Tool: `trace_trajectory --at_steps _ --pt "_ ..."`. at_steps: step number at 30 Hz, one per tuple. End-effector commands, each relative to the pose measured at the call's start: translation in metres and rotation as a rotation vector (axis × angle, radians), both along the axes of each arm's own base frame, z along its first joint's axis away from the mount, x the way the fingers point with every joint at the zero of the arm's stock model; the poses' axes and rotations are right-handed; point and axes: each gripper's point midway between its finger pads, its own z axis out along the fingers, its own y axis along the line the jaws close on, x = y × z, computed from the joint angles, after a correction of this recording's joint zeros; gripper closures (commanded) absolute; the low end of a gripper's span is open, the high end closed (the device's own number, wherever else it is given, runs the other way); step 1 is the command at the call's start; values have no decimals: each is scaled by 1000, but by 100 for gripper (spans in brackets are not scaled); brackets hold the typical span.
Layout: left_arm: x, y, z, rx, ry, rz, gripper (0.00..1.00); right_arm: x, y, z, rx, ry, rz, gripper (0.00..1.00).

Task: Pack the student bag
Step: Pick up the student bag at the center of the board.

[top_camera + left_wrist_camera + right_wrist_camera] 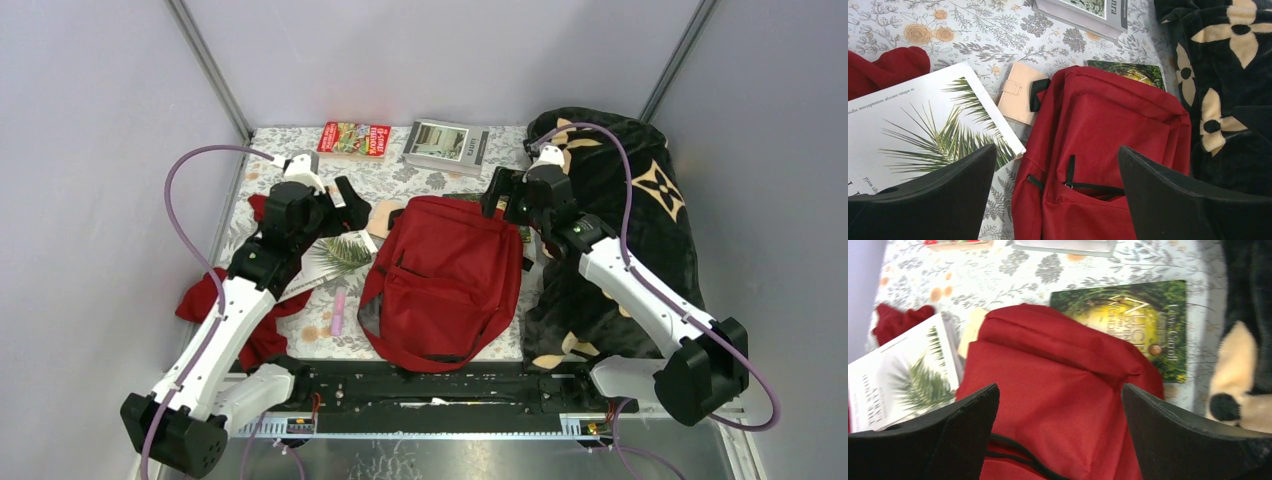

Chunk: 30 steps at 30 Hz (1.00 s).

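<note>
Top external shows the student bag (445, 275), rumpled dark-red fabric.

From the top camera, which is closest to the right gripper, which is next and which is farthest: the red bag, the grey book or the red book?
Starting from the right gripper:
1. student bag, just beside it, mid-table.
2. grey book, at the far edge, slightly left.
3. red book, at the far edge, further left.

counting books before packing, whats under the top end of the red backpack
A green book lies cover up at the backpack top edge, with its near corner hidden by the fabric. The bag covers how far the book runs beneath it, and whether anything else lies under there.
</note>
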Motion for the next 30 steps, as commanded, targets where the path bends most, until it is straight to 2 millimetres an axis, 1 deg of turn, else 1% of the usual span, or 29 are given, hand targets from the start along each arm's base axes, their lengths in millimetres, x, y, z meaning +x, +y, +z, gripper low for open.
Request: trace_trajectory --at_steps 1,3,5,8,11,12,14,15,18,19,21,23,27,28,30 --pt "4 -9 1 4 -18 -57 1 11 -30 7 -103 -7 -165 0" --pt "3 -16 -6 -5 6 -93 1 10 -44 2 -151 13 -225 0" --pt "6 -21 -18 -3 47 -101 1 5 -57 -3 -185 45 -283 0" --pt "6 -33 -32 15 91 -115 1 -9 -59 -18 -233 124 -241 0" --pt "0 -53 -43 41 120 -161 1 -28 -62 -41 -262 208 -210 0" --pt "1 -54 -48 52 132 -151 1 -37 -66 -51 -266 228 -210 0" --pt "1 -59 -58 60 166 -154 1 -48 -69 -63 -252 263 -210 0" --pt "1 -61 -63 61 181 -156 1 -53 -66 -72 -229 296 -195 0" --pt "2 -65 -80 78 230 -159 1 -71 -44 -100 -136 423 -113 0" --pt "3 -66 -89 87 259 -156 1 -75 -39 -108 -115 450 -99 0" --pt "3 -66 -100 95 291 -151 1 -76 -33 -120 -81 466 -91 0" --pt "2 -67 -105 91 307 -152 1 -74 -26 -129 -56 459 -71 1" --pt "-4 -67 -111 97 334 -168 1 -70 -16 -150 -69 486 -8 25" --pt "-6 -66 -111 100 345 -167 1 -70 -12 -154 -68 498 14 33" --pt "-13 -63 -109 104 360 -164 1 -69 -7 -154 -63 507 38 58"
